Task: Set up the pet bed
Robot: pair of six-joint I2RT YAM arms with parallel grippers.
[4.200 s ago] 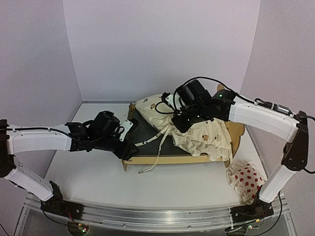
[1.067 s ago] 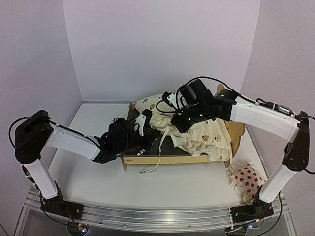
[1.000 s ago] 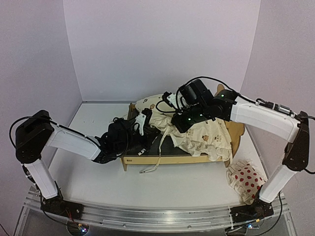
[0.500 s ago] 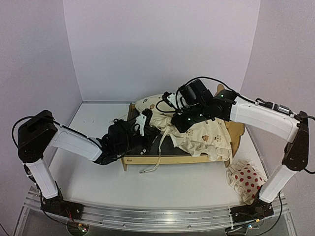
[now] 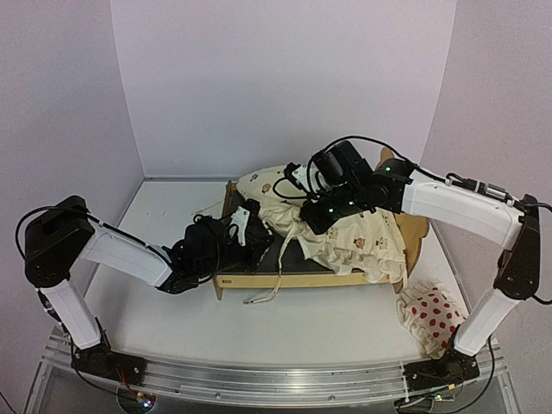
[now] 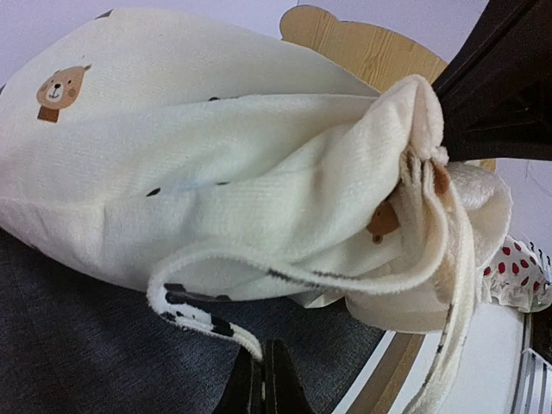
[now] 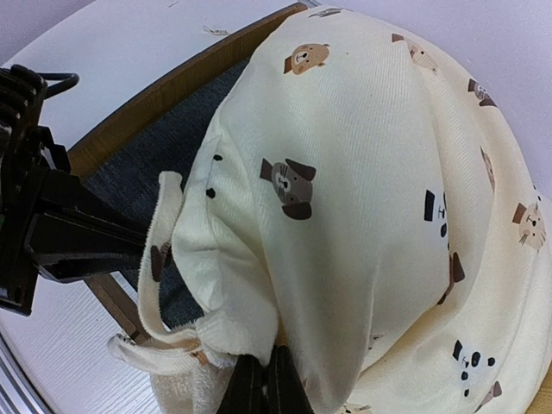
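Observation:
The pet bed point(image 5: 302, 279), a light wooden frame with a dark grey base point(image 6: 78, 345), stands mid-table. A cream animal-print cushion point(image 5: 362, 237) lies bunched over its right half. At the bed's left end my left gripper point(image 5: 257, 226) sits low over the base. In the left wrist view it point(image 6: 263, 366) is shut on the end of one cushion tie point(image 6: 194, 315), which loops up from the fingertips. My right gripper point(image 5: 309, 211) hangs over the bed's middle. It point(image 7: 272, 366) is shut on a fold of the cushion point(image 7: 371, 190), lifting it off the base point(image 7: 164, 138).
A small white red-dotted pillow point(image 5: 431, 315) lies on the table right of the bed, beside the right arm's base. Another tie point(image 5: 267, 289) dangles over the bed's front rail onto the table. Walls close in behind and on both sides.
My left gripper has moved to the right, in from the bed's left end toward its middle. The right arm and the lifted cushion have stayed put.

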